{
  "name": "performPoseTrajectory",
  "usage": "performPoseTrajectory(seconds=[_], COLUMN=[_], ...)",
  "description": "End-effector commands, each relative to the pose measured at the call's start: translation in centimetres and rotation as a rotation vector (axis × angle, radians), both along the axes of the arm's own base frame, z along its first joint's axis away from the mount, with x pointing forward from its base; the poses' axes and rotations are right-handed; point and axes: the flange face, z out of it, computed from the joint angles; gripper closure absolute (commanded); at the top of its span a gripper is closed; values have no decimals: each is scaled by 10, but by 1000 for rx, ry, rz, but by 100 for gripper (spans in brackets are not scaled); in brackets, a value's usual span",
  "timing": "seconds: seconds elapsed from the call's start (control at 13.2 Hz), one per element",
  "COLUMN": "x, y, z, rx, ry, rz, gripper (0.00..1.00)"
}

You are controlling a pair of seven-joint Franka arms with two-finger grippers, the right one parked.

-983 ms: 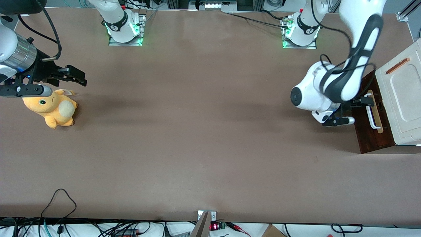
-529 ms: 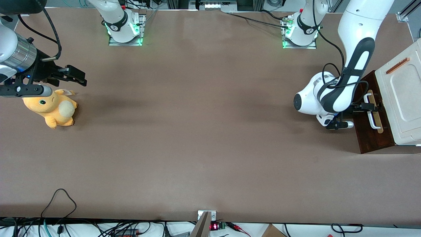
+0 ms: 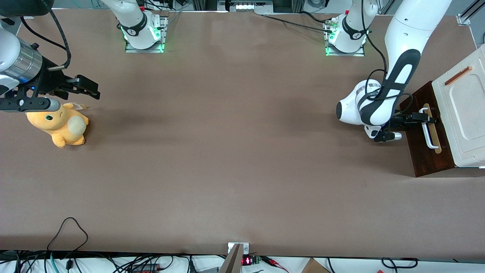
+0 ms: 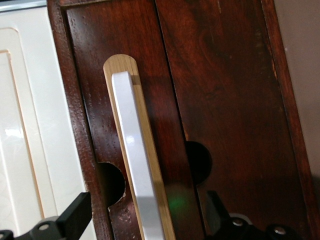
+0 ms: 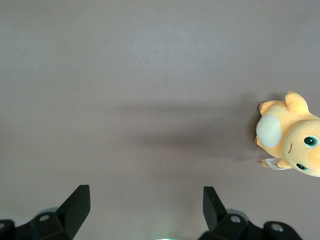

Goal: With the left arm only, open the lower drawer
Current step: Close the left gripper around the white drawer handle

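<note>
My gripper (image 4: 145, 222) is open, one finger (image 4: 75, 215) on each side of the white handle (image 4: 135, 165) of the lower drawer (image 3: 426, 151), at the working arm's end of the table. If I close crooked, I might slip off the handle. The white panel (image 3: 464, 110) sits right beside; nothing blocks me.

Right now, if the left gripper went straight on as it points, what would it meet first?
Probably the white bar handle of the lower drawer: the open left gripper straddles it, though its depth is unclear.
</note>
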Motion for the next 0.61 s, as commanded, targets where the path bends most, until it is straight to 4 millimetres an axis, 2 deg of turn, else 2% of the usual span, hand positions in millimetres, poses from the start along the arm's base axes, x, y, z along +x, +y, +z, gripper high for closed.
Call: performPoseTrajectory(seconds=[0.0, 0.08, 0.15, 0.23, 0.3, 0.53], x=[-4, -5, -5, -5, -5, -5], y=[0, 0, -1, -1, -1, 1], z=[3, 3, 3, 3, 3, 1], rx=[36, 36, 36, 38, 36, 36], ry=[-17, -14, -14, -14, -15, -26], rz=[-29, -29, -31, -30, -31, -28], gripper=[5, 13, 35, 41, 35, 35])
